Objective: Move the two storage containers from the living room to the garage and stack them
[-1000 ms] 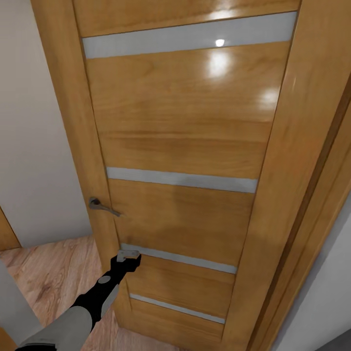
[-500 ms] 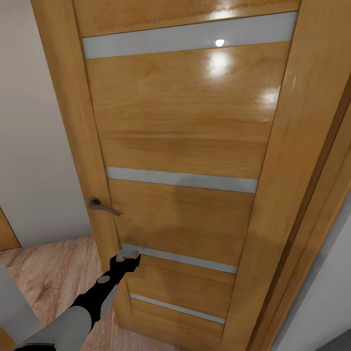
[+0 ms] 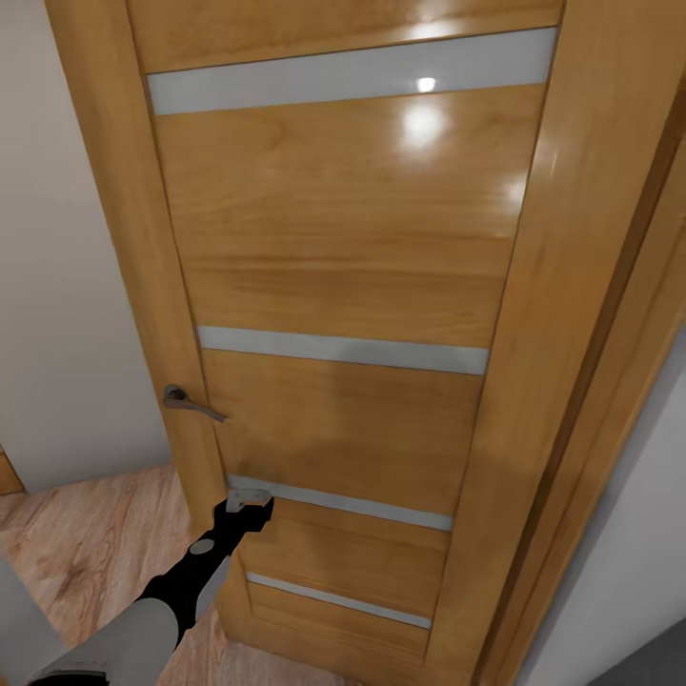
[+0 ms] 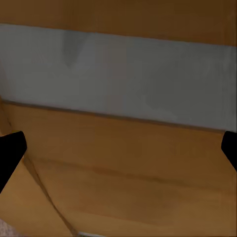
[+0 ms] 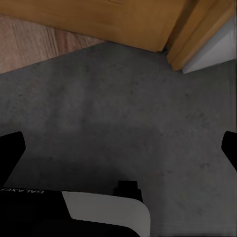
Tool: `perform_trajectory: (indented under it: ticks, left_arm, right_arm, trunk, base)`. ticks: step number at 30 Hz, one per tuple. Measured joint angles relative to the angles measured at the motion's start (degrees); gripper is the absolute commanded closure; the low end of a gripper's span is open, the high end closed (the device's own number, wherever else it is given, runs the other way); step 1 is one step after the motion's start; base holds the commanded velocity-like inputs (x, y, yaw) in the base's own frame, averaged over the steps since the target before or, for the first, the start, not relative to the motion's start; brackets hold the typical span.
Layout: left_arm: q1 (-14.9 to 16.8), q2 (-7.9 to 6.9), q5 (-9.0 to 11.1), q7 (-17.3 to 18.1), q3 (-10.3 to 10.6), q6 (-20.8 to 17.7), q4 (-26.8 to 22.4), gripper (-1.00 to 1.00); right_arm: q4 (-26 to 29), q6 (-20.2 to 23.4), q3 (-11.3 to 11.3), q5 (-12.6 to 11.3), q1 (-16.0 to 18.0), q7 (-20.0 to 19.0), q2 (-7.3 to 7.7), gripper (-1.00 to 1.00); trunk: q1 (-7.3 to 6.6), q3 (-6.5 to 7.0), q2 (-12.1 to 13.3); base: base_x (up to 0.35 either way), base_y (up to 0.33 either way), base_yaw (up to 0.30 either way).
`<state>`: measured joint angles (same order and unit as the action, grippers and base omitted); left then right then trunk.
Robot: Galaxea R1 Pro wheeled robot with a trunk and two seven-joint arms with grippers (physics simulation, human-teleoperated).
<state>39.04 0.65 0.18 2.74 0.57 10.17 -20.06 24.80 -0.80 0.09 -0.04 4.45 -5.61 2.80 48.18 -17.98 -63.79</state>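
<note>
You are at a doorway, in transit rather than handling anything: no orange-red container shows here, so I can't say where either one lies, which way it points or how its long axis runs. Your left pincer (image 3: 251, 498) is up against the wooden door (image 3: 333, 248), at the pale strip (image 3: 343, 503) low on the panel and below the lever handle (image 3: 191, 402). In the left wrist view its fingertips (image 4: 10, 153) sit at the two sides of the frame, so the pincer is spread wide and holds nothing. The right pincer (image 5: 118, 153) is spread too, hanging over dark-grey concrete floor (image 5: 123, 103) where it meets the wood planks (image 5: 34, 39) and the door frame (image 5: 197, 34). That concrete suggests the garage threshold is right here. My read: the step in hand is getting the door out of the way. Next calls for a steady push on the panel, keeping the arm clear of the frame, then driving the base through.
</note>
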Motion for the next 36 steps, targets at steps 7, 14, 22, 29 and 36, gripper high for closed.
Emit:
perform_trajectory:
  ticks: [7, 14, 22, 29, 36]
  left_arm:
    - [0.01, -0.05, 0.01, 0.04, 0.04, 0.0, -0.03, -1.0]
    - [0.0, -0.05, 0.02, 0.1, 0.04, 0.0, -0.04, -1.0]
    - [-0.01, -0.07, -0.01, -0.02, -0.07, 0.0, 0.08, -1.0]
    - [0.0, -0.37, 0.01, 0.03, 0.0, 0.0, 0.04, -1.0]
    - [0.0, -0.47, 0.03, 0.23, 0.14, 0.0, 0.02, -1.0]
  right_arm:
    - [-0.01, 0.0, -0.01, 0.02, 0.0, 0.0, 0.0, -1.0]
    - [-0.01, 0.0, 0.0, 0.01, 0.01, 0.04, 0.0, -1.0]
    - [0.0, 0.0, -0.07, -0.04, 0.0, 0.01, 0.0, -1.0]
    - [-0.01, 0.0, -0.08, -0.04, 0.0, 0.0, 0.0, -1.0]
    - [-0.01, 0.0, -0.08, -0.04, 0.0, 0.05, 0.0, -1.0]
  trunk:
    - [0.0, 0.0, 0.0]
    - [0.0, 0.01, 0.0]
    - [0.0, 0.1, 0.0]
    - [0.0, 0.22, 0.0]
    - [0.0, 0.24, 0.0]
  base:
    - [0.0, 0.0, -0.086]
    - [0.0, 0.0, -0.013]
    - [0.0, 0.0, -0.157]
    - [0.0, 0.0, -0.11]
    - [0.0, 0.0, -0.011]
